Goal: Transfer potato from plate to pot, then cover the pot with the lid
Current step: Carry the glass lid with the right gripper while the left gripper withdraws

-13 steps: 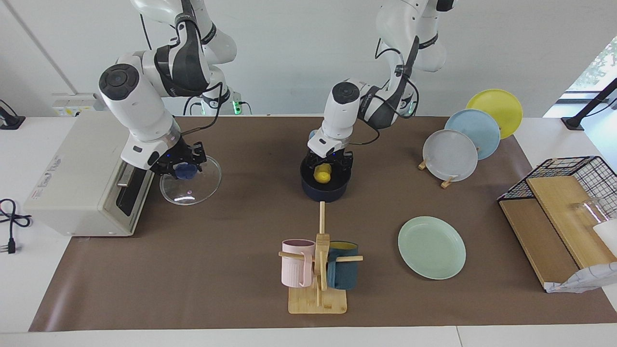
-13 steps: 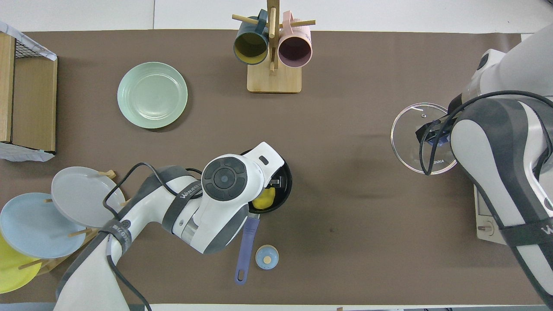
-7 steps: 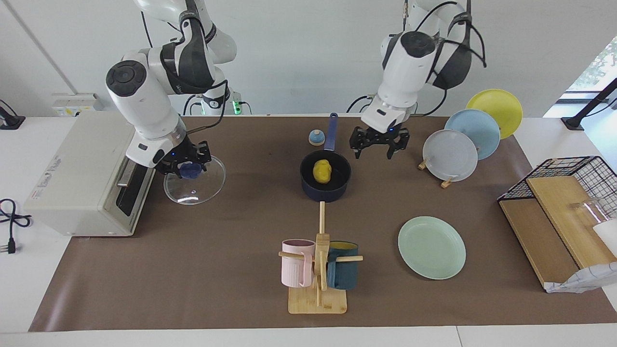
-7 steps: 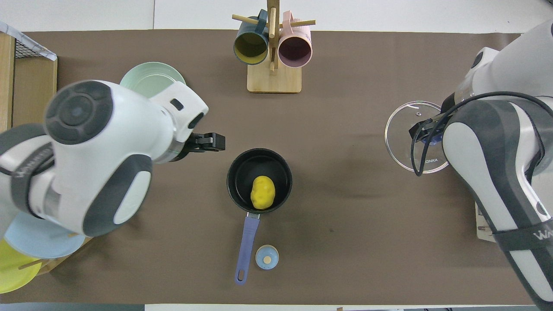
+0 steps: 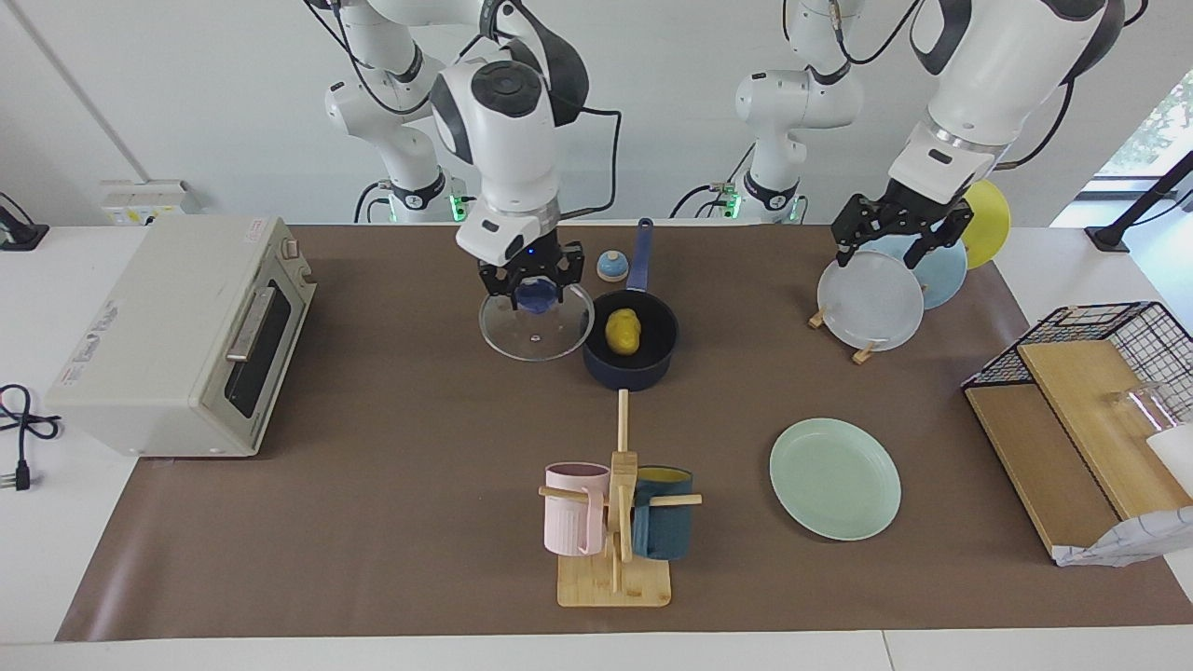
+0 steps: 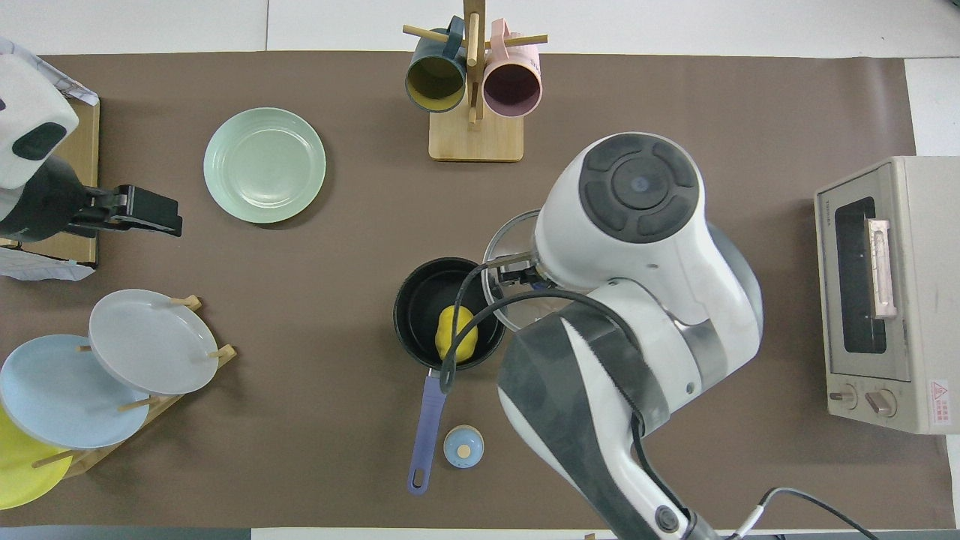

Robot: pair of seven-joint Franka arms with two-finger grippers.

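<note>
A matte brown mat covers the white worktop [image 5: 28,596]. The potato [image 5: 623,330], a small bright yellow lumpy oval with a dull, slightly dimpled skin, lies inside the pot [image 5: 630,368], resting on its black floor. The pot is a small round saucepan, dark navy outside, with a long straight blue handle pointing toward the robots. Just beside that handle stands a small blue-and-tan bell-shaped knob [image 5: 610,267].

The right hand [image 5: 535,291] is clamped on the blue knob of the lid [image 5: 536,328], a round clear glass disc with a thin metal rim that catches a few highlights. The lid hangs tilted in the air, its rim overlapping the pot's rim on the side toward the right arm's end of the worktop; it does not cover the pot.

The left hand [image 5: 900,244] is raised beyond the plate rack with its fingers spread wide, holding nothing. In the rack three smooth plates, white-grey, light blue and yellow, lean on wooden pegs.

The pale mint-green plate [image 5: 835,478], flat with a shallow ringed rim, lies bare, farther from the robots than the pot. A bamboo mug tree [image 5: 615,522] carries a ribbed pink mug and a dark teal mug. A boxy cream toaster oven [image 5: 172,340] sits at the right arm's end.
</note>
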